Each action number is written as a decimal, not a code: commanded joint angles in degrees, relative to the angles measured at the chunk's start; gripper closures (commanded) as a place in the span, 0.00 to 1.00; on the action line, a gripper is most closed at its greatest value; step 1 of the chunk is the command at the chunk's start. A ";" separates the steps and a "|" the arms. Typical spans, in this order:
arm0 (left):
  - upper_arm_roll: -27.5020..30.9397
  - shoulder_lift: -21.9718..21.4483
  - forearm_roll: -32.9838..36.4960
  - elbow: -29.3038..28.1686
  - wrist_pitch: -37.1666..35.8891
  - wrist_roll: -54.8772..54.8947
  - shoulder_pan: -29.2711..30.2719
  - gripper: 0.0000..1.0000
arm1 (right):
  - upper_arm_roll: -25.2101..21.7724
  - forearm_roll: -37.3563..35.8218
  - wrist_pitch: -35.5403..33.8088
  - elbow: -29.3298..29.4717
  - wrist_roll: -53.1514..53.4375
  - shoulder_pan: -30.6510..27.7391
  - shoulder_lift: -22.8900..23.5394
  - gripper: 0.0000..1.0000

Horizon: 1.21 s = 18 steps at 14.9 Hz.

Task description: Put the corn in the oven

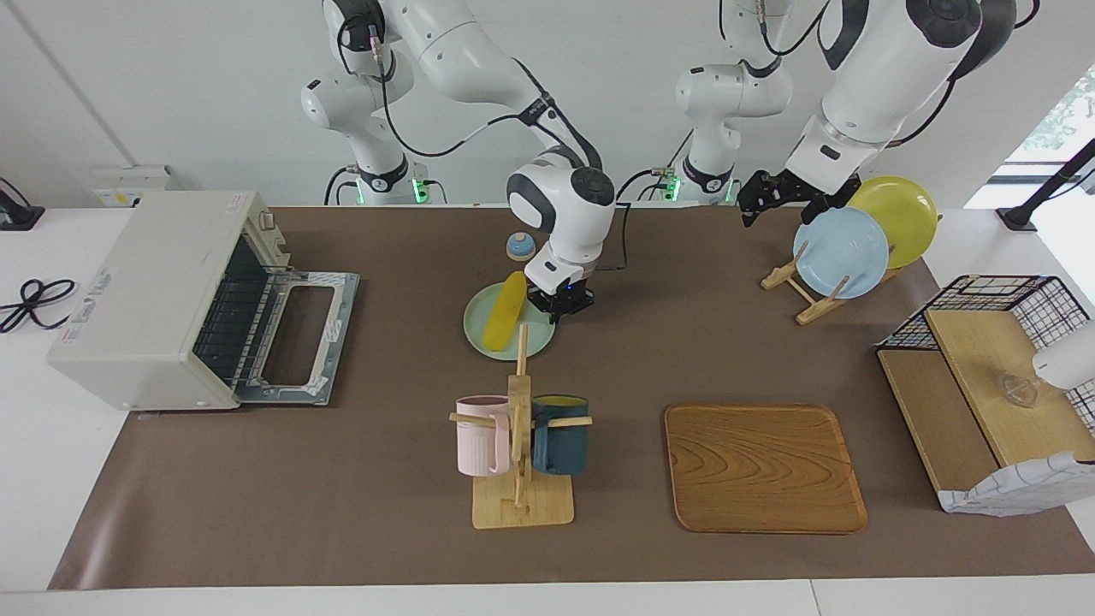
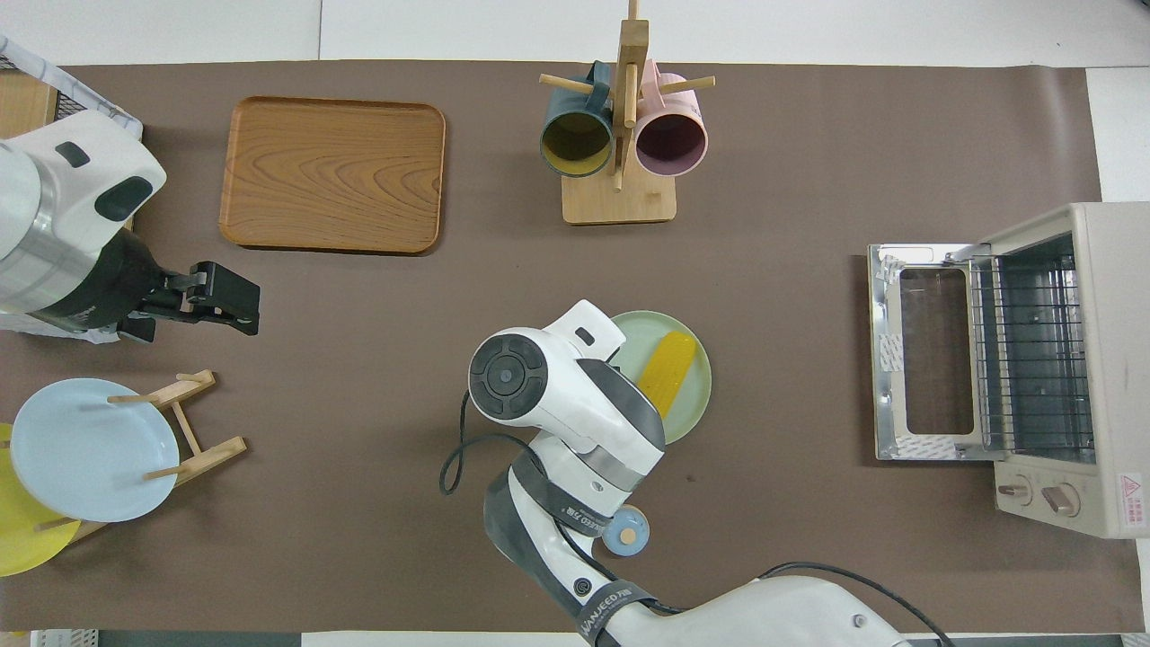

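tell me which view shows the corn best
The facing view: the corn lies whole on the green plate, with the right gripper beside it. In the overhead view the right arm covers one end of the corn, so only part shows.

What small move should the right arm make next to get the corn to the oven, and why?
Probably lift the plate with the corn on it, then carry it to the oven. The right gripper is closed on the rim beside the cob, which lies untouched on the green plate; the oven is already open.
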 commanded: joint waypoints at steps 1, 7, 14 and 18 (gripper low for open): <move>-0.61 -0.45 1.11 0.05 -0.65 1.13 0.96 0.00 | -0.06 -3.42 -9.55 5.61 -5.99 -2.25 -0.68 1.00; -0.70 -1.59 1.02 -1.18 -0.39 1.04 0.79 0.00 | -0.15 -3.25 -21.43 5.46 -25.18 -17.36 -10.78 1.00; -0.61 -3.18 1.02 -3.29 1.62 1.13 0.52 0.00 | -0.24 -5.80 -24.00 -3.42 -28.85 -28.16 -16.33 1.00; -0.61 -3.00 1.11 -3.20 3.30 1.48 0.44 0.00 | -0.32 -5.97 -19.36 -9.99 -32.64 -34.77 -18.61 1.00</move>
